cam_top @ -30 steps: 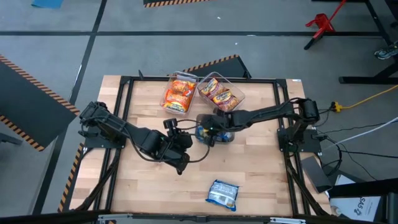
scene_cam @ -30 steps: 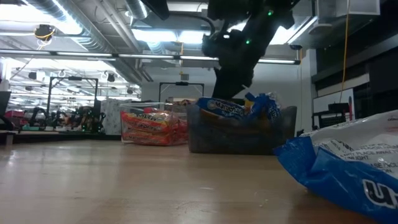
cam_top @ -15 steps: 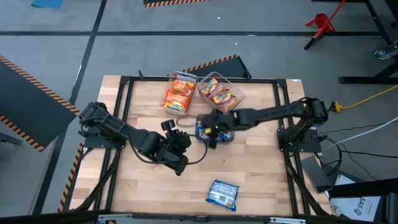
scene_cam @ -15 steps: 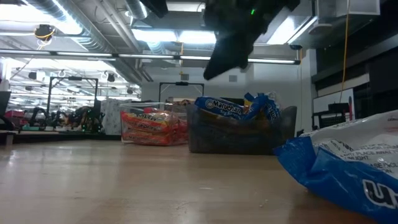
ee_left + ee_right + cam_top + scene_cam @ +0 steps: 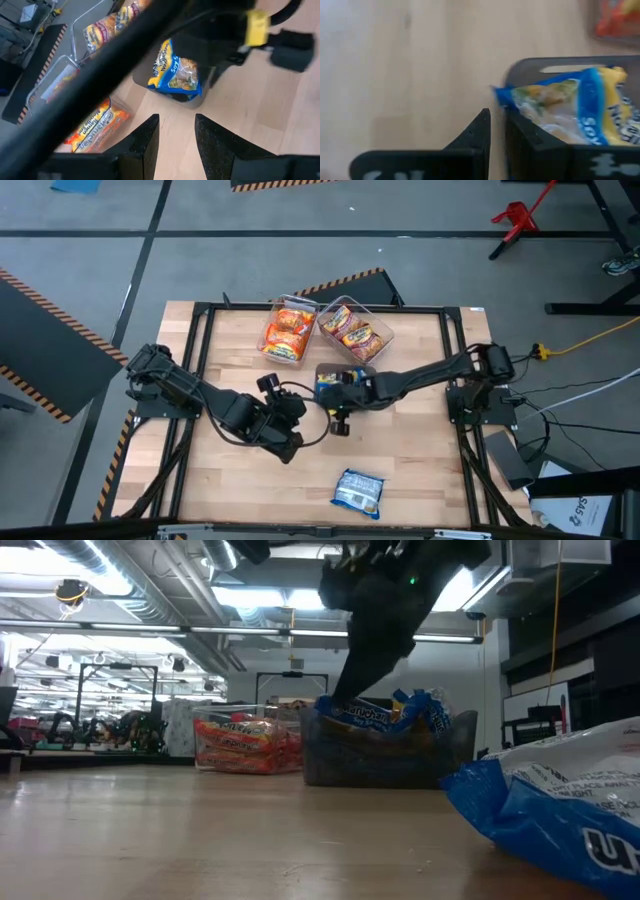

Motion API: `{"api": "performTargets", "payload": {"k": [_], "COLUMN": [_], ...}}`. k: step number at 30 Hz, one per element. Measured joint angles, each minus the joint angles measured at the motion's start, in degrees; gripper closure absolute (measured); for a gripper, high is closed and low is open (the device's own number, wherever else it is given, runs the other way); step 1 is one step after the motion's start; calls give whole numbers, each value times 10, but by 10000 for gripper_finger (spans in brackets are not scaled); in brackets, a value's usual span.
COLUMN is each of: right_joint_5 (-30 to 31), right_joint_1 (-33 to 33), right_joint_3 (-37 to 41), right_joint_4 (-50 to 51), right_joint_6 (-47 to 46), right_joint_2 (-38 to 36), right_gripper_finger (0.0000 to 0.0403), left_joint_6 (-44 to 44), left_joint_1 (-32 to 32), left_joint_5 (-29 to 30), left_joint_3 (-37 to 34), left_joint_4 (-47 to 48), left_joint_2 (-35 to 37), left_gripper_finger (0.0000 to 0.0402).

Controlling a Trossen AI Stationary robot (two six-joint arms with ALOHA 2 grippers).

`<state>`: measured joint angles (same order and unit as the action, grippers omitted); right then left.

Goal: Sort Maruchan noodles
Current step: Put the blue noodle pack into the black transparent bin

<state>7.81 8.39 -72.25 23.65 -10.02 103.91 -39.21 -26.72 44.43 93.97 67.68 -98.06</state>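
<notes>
Since a second ago my right gripper (image 5: pixel 338 423) has pulled back across the dark-looking bin (image 5: pixel 346 387) of blue packets and now is at its near edge, jaws nearly shut. The left gripper (image 5: pixel 283 442) has barely shifted, jaws part open and empty, over bare wooden bench (image 5: pixel 240 480).

Going left to right: the clear bin of orange-yellow crinkly noodle packets (image 5: pixel 288 332) is filled, the clear bin of red-and-white packets (image 5: pixel 352 330) too. I reckon we're nearly done: one blue-and-white packet (image 5: pixel 358 492) is loose near the front edge.
</notes>
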Motion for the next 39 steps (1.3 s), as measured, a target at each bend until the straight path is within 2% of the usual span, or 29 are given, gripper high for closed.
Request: {"api": "performTargets", "payload": {"k": [6, 13, 17, 21, 23, 27, 32, 35, 39], "right_joint_5": [36, -14, -12, 67, 87, 88, 63, 73, 72], "right_joint_1": [-32, -47, -31, -11, -11, -16, -25, -25, -17], "right_joint_3": [0, 0, 0, 0, 0, 26, 66, 67, 36], "right_joint_4": [0, 2, 11, 47, 57, 37, 34, 42, 71], "right_joint_6": [0, 0, -1, 0, 0, -1, -4, -7, -16], "right_joint_2": [6, 1, -44, -76, -76, -59, -38, -42, -82], "right_gripper_finger": [361, 361, 361, 361, 361, 361, 361, 361, 361], "left_joint_6": [-12, -12, -15, -20, -11, -11, -41, -42, -43], "left_joint_1": [-1, -1, -1, -3, -3, 1, 1, 0, 1], "left_joint_5": [-5, 2, 16, 17, 16, 11, 7, 6, 9], "left_joint_3": [0, 0, -19, -60, -88, -135, -157, -158, -158], "left_joint_4": [0, -3, -26, -103, -162, -248, -273, -283, -335], "left_joint_2": [0, 0, 1, 1, 1, 1, 1, 1, 1], "left_gripper_finger": [282, 282, 282, 282, 282, 282, 282, 282, 282]}}
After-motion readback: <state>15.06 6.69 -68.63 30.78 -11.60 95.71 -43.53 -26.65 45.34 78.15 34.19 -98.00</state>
